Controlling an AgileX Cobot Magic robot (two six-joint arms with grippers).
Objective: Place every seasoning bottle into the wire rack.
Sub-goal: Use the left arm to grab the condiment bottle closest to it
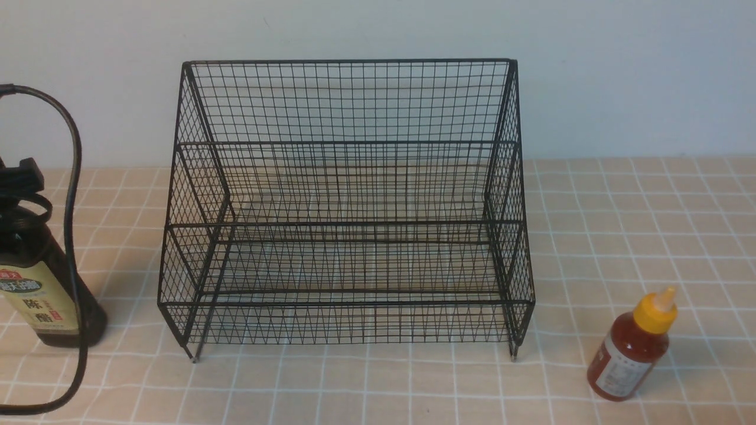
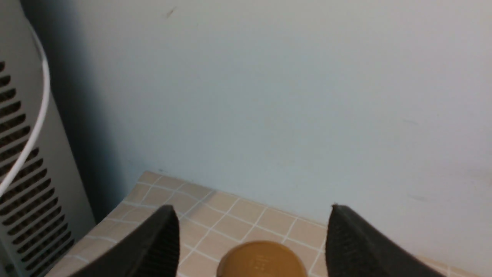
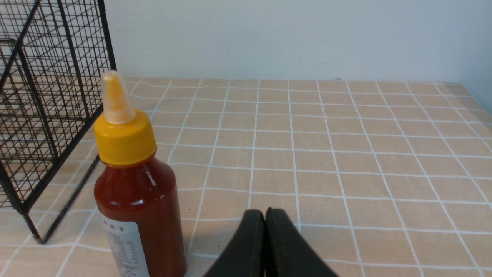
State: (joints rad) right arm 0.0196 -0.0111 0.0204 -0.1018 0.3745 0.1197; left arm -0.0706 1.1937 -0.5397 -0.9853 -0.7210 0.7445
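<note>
The black wire rack (image 1: 348,206) stands mid-table, and its tiers hold nothing. The tall dark bottle (image 1: 50,295) with a beige-green label stands left of it, its top hidden by my left arm. In the left wrist view my left gripper (image 2: 251,208) is open, with the bottle's gold cap (image 2: 263,261) low between the two fingers and not touching them. The small red-sauce bottle (image 1: 635,348) with a yellow nozzle stands upright to the right of the rack. In the right wrist view my right gripper (image 3: 265,212) is shut and empty, beside the red bottle (image 3: 138,200).
A black cable (image 1: 74,177) loops down in front of the dark bottle. The wall runs close behind the rack. A grey vented panel (image 2: 23,184) stands by the table's far left corner. The rack's side (image 3: 46,115) is close to the red bottle.
</note>
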